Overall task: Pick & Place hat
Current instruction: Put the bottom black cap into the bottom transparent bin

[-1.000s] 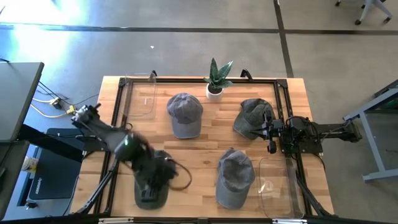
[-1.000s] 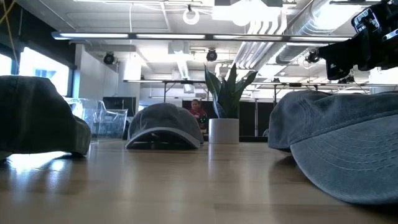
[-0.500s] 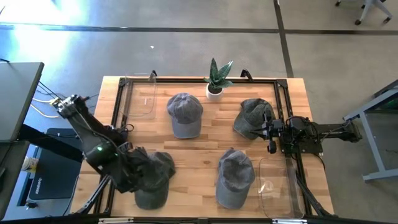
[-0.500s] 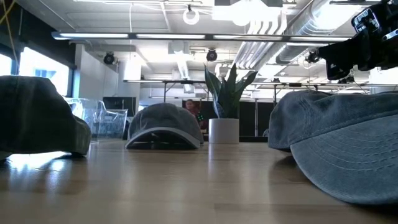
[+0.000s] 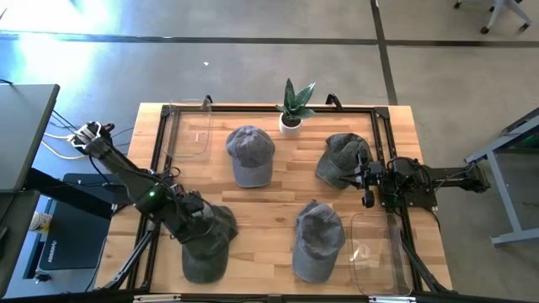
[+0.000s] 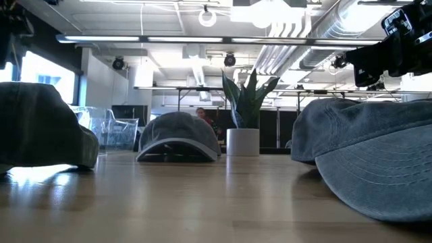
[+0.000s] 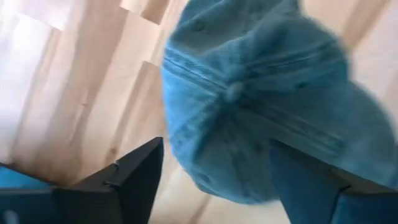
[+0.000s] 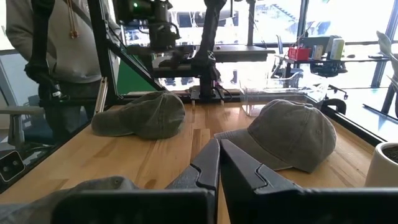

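- Left gripper (image 5: 202,229) low over the near-left part of the wooden table (image 5: 282,189), its arm reaching in from the table's left edge.
- Front-left hat (image 5: 206,246) directly under and just ahead of that gripper; from above, arm and hat merge into one dark mass, so contact cannot be told there.
- Left wrist view only: same hat (image 7: 249,93) seen crown-up with its top button, lying between the two spread dark fingers (image 7: 134,177); fingers wide apart, not closed on the cloth.
- Back-centre hat (image 5: 250,154) well beyond the left gripper, towards the table's far side; potted plant (image 5: 292,108) just past it.
- Front-centre hat (image 5: 318,241) off to the left gripper's right, roughly level with it.
- Low view only: plant's white pot (image 6: 243,142) standing upright beside the back-centre hat (image 6: 179,137); nearest hat (image 6: 368,158) filling the right of that picture.
- Back-right hat (image 5: 342,157) just beside the right gripper (image 5: 367,178), towards the table's middle.
- Right gripper waiting at the table's right edge; right wrist view only: its fingers (image 8: 208,165) pressed together, holding nothing.
- Same wrist view only: a person (image 8: 59,59) in a light hooded top standing beyond the table's left side.
- Clear plastic bin (image 5: 375,252) just near-side of the right gripper; a second one (image 5: 189,128) at the far-left corner.
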